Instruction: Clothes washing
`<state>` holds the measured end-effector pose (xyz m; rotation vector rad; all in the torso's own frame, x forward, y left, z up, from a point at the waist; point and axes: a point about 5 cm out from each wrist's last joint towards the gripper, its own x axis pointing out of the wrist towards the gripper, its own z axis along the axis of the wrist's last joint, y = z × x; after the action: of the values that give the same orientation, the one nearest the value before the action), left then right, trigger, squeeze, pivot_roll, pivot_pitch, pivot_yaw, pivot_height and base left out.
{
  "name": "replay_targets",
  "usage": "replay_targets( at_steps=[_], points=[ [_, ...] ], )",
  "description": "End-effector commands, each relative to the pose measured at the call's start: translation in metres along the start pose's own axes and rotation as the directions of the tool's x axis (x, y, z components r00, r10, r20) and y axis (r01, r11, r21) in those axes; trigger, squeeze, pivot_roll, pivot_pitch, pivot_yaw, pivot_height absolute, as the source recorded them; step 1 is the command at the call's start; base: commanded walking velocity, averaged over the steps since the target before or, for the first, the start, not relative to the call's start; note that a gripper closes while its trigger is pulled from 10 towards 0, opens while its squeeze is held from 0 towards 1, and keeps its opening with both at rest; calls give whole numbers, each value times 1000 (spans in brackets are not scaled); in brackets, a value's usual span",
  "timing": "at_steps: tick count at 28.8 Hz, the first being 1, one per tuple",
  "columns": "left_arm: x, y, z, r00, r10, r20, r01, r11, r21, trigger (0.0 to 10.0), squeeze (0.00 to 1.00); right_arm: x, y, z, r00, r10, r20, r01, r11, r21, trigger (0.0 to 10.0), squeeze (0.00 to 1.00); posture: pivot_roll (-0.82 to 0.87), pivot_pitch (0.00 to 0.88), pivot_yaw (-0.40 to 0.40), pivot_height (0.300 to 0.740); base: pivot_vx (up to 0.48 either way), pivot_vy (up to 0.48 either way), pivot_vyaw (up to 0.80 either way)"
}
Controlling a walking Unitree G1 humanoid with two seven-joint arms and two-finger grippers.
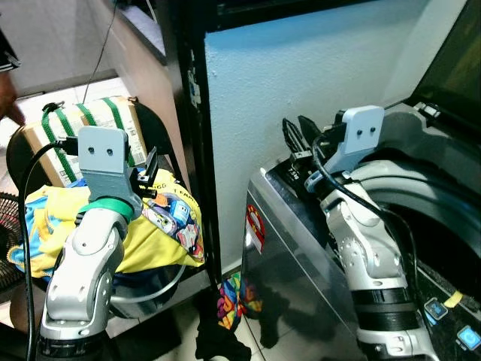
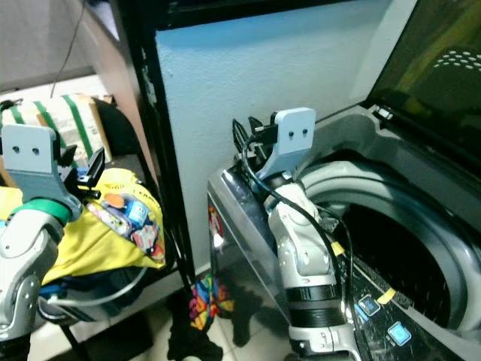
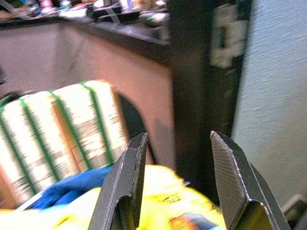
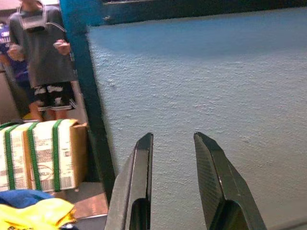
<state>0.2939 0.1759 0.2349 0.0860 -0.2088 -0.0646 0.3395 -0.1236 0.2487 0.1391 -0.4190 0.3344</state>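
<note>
A pile of clothes lies on a chair at the left, with a yellow garment (image 1: 154, 237) on top and a printed patch (image 1: 179, 219) at its right side. My left gripper (image 1: 149, 174) hovers just above the pile, open and empty, its fingers (image 3: 125, 177) over the yellow cloth (image 3: 158, 211). At the right stands the top-loading washing machine (image 1: 301, 256) with its lid (image 2: 440, 60) up and its dark drum (image 2: 398, 256) exposed. My right gripper (image 1: 299, 135) is raised over the machine's back left corner, open and empty, facing the light blue wall (image 4: 211, 81).
A cardboard box (image 1: 94, 128) with green straps stands on the chair. Colourful clothes (image 1: 231, 301) lie on the floor between chair and washer. A black door frame (image 1: 192, 135) divides the two. A person (image 4: 43, 57) stands in the background. A hand (image 1: 9, 105) shows at the far left edge.
</note>
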Motion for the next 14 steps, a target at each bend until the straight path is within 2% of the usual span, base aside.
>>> replay_targets(
  at_steps=[1,3,9,14],
  points=[
    [-3,2,-3,1000,2,-20,-3,1000,-12,10000,0,-2,4,-3,1000,14,-6,-14,1000,3,10000,0,142,0,46,740,0,0,800],
    [-5,3,-2,1000,10,-22,-11,999,-43,10000,0,-1,6,-3,1000,20,-5,-20,1000,7,10000,0,145,0,41,740,0,0,800],
    [-5,5,-1,999,34,-7,-35,999,-26,10000,0,-1,7,-4,1000,24,-3,-24,1000,15,10000,0,150,0,34,740,0,0,800],
    [-5,5,0,1000,31,2,-31,998,-59,10000,0,1,9,-4,999,40,-4,-40,999,23,10000,0,148,0,28,740,0,0,800]
  ],
)
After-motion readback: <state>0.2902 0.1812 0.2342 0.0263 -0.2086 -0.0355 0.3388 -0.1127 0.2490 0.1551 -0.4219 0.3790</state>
